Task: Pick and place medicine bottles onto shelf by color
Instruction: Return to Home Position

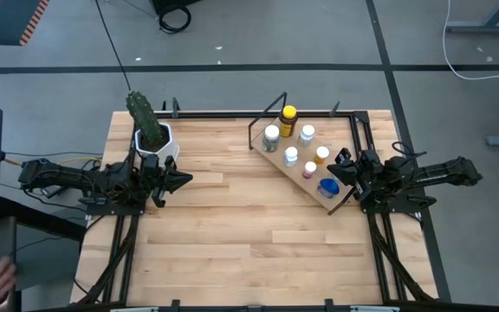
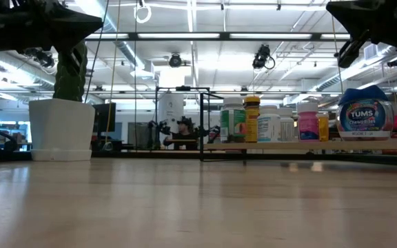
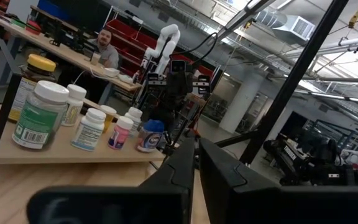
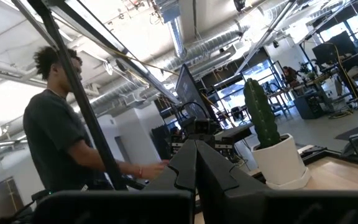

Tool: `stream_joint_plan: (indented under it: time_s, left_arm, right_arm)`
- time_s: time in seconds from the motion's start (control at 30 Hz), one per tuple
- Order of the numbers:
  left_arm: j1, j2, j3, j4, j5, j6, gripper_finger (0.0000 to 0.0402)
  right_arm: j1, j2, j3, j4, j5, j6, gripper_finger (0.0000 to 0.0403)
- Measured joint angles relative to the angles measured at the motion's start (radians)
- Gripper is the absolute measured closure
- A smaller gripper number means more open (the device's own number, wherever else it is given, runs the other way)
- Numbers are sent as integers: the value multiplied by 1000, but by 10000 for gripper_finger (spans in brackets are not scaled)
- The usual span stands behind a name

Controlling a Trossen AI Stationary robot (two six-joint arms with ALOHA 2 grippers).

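High view: the left arm (image 1: 76, 178) is shown folded low at centre left, the left gripper (image 1: 183, 178) pointed toward mid-frame with its fingers pressed together. The right arm (image 1: 427, 173) is mirrored at centre right, the right gripper (image 1: 340, 159) directed leftward, its fingers likewise pressed together.

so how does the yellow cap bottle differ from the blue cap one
The yellow-capped bottle is taller and slimmer; the blue-capped bottle is squat and wider. The yellow-capped one stands at the shelf's end nearest the table's back edge, the blue-capped one at the end beside the right gripper. Both stand upright on the shelf.
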Motion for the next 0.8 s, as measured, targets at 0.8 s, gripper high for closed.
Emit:
stream_joint_plan:
  time_s: [0.8]
  left_arm:
    - [0, 0, 0, 0, 0, 0, 374]
  right_arm:
    - [0, 0, 0, 0, 0, 0, 393]
